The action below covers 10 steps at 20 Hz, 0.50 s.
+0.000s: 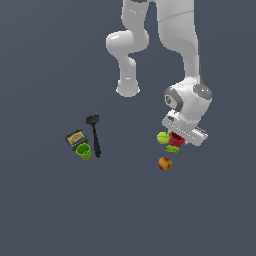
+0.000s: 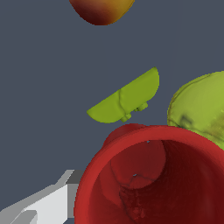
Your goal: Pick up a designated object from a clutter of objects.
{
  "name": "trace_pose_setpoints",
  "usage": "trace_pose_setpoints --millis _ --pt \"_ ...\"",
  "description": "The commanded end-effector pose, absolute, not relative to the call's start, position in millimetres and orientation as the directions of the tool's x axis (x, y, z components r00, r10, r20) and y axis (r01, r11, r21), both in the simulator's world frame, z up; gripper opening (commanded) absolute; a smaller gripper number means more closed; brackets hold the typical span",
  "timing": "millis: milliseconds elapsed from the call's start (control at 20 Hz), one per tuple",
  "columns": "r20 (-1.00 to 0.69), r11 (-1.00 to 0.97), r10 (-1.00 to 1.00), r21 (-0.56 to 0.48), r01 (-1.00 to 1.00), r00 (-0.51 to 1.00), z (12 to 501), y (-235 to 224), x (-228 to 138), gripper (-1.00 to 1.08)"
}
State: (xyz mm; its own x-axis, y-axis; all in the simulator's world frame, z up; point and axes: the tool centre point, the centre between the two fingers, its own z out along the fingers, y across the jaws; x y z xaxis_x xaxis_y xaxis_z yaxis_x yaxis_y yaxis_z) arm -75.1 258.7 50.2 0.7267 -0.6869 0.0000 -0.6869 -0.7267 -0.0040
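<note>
Looking down the wrist view, you see the small red tapered cup (image 2: 151, 177) right at your end effector (image 1: 176, 141), beside the yellow-green ball (image 2: 199, 109) and flat green piece (image 2: 127, 98); whether the end effector grips it, you cannot tell.

- Floor (image 1: 45, 210): flat, plain dark grey-blue, fills the exterior frame.
- Left of centre: blue-yellow box (image 1: 76, 138), green cup (image 1: 84, 151) touching it just below, black hammer (image 1: 95, 135) alongside to the right.
- Right of centre: yellow-green ball (image 1: 162, 138), red cup (image 1: 175, 139), small green piece (image 1: 173, 150) below the cup.
- Red-yellow fruit (image 1: 165, 163) lower, apart.
</note>
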Motion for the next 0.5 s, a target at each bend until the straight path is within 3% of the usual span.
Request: trace_pose_setpoints --millis 0,450 --pt "0.000 -0.723 -0.690 0.000 -0.690 0.723 47.2 255.2 -74.6 -1.00" --pt "0.001 -0.727 -0.686 -0.005 -0.686 0.727 50.4 258.9 -74.9 -1.00"
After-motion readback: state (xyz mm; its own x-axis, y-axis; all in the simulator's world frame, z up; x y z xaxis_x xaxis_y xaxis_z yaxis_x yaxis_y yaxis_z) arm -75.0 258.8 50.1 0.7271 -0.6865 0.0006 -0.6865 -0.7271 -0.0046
